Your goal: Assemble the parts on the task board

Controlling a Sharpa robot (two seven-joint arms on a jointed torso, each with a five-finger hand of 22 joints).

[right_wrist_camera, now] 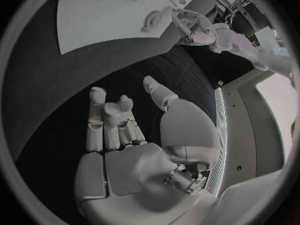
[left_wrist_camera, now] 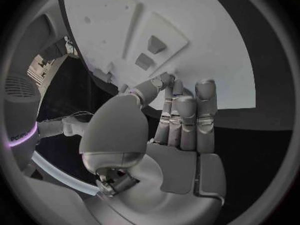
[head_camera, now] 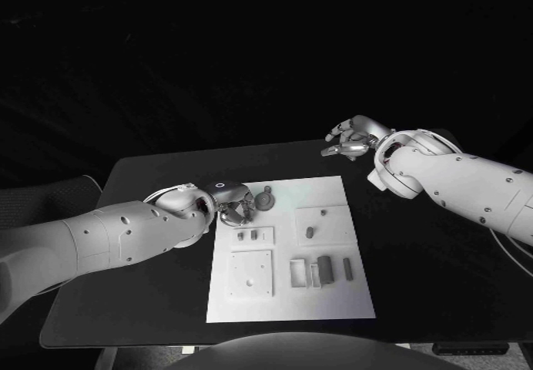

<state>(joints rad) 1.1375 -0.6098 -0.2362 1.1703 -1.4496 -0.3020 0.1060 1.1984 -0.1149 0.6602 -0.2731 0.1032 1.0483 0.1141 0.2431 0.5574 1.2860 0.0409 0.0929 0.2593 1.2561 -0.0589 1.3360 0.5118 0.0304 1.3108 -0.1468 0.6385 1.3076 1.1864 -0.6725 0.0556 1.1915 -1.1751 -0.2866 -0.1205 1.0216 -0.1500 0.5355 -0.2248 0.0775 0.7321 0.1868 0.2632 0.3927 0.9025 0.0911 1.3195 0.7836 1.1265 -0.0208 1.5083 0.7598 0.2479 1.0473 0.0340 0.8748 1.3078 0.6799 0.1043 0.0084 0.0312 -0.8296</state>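
The white task board (head_camera: 333,297) lies in the middle of the black table, with grey parts on it. A round part (head_camera: 266,200) sits near the board's far left corner, and two small pieces (head_camera: 246,234) lie just nearer. My left hand (head_camera: 231,208) hovers low over that far left edge, fingers bent down beside the round part; in the left wrist view its fingers (left_wrist_camera: 184,115) lie close together, the thumb reaches towards their tips, and nothing shows between them. My right hand (head_camera: 353,139) hangs over bare table beyond the board's far right corner, fingers loosely curled (right_wrist_camera: 115,120) and holding nothing.
More parts lie on the board: a small peg (head_camera: 323,210), an oblong piece (head_camera: 310,230), a square plate (head_camera: 251,272), a bracket (head_camera: 298,271), a block (head_camera: 323,270) and a bar (head_camera: 347,267). Black table (head_camera: 411,254) runs round the board.
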